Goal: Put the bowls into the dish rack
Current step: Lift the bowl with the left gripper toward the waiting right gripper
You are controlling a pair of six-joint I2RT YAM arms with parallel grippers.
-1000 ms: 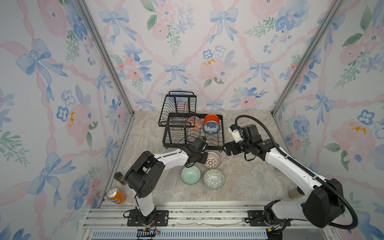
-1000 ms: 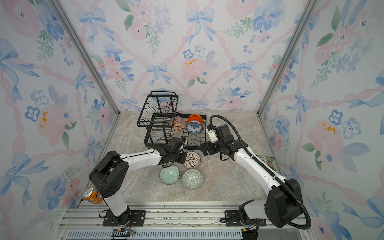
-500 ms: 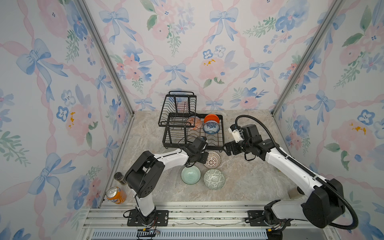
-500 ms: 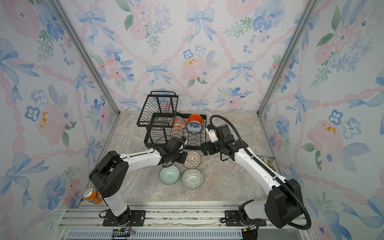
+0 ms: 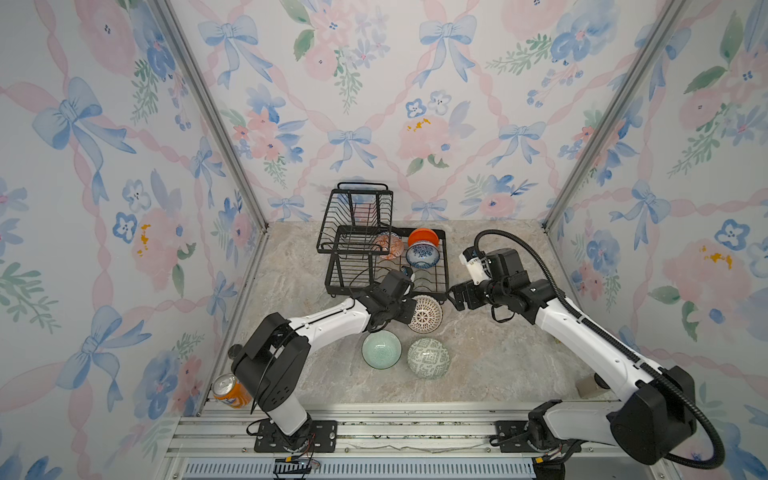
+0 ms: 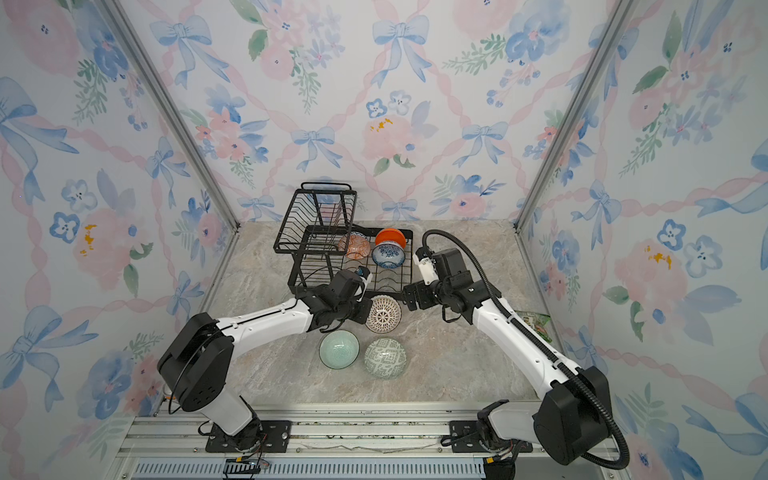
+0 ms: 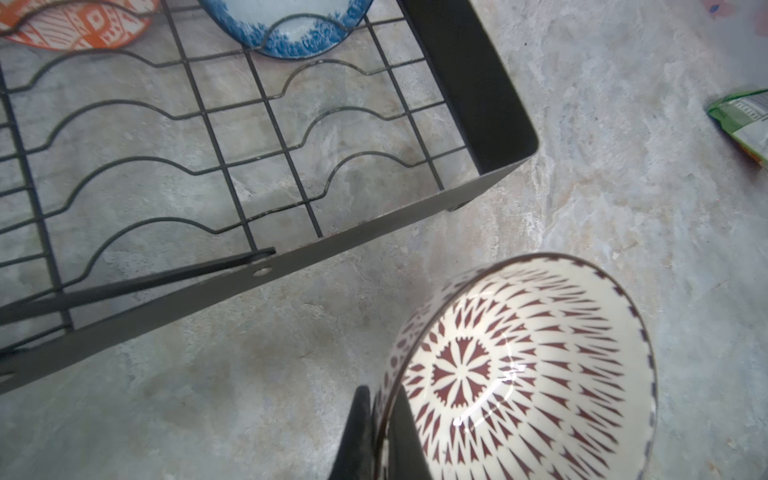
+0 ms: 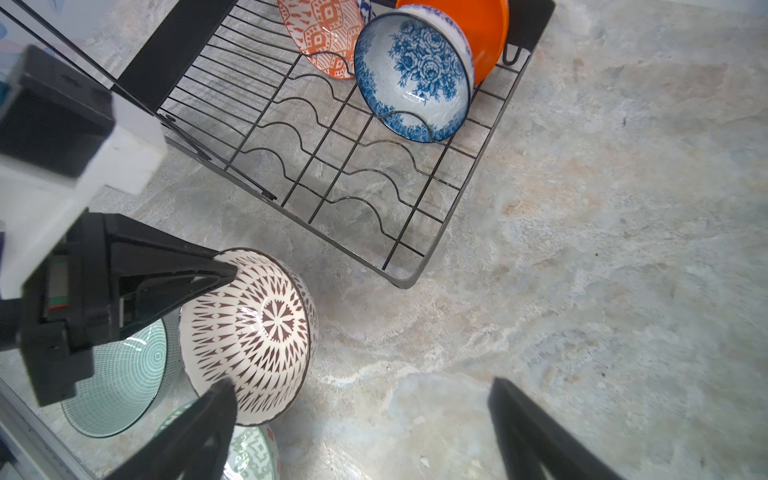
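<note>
Here the left pincer (image 7: 381,392) was clenched on the rim of the brown-lattice bowl (image 5: 424,313), which tilted just outside the dish rack's (image 5: 444,259) near corner. The right pincer (image 5: 454,296) hung released beside it, grasping nothing. The orange bowl (image 5: 424,237), blue floral bowl (image 5: 422,255) and red-patterned bowl (image 5: 388,246) leaned inside the rack; the mint bowl (image 5: 381,350) and grey-green bowl (image 5: 428,358) sat on the table (image 5: 498,353)

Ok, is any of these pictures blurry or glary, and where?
Left wrist view: a bright glint inside the lattice bowl, and the left gripper pinching its rim is soft. Right wrist view: the open right gripper looks soft, the dish rack sharp. Both top views: evenly lit.
</note>
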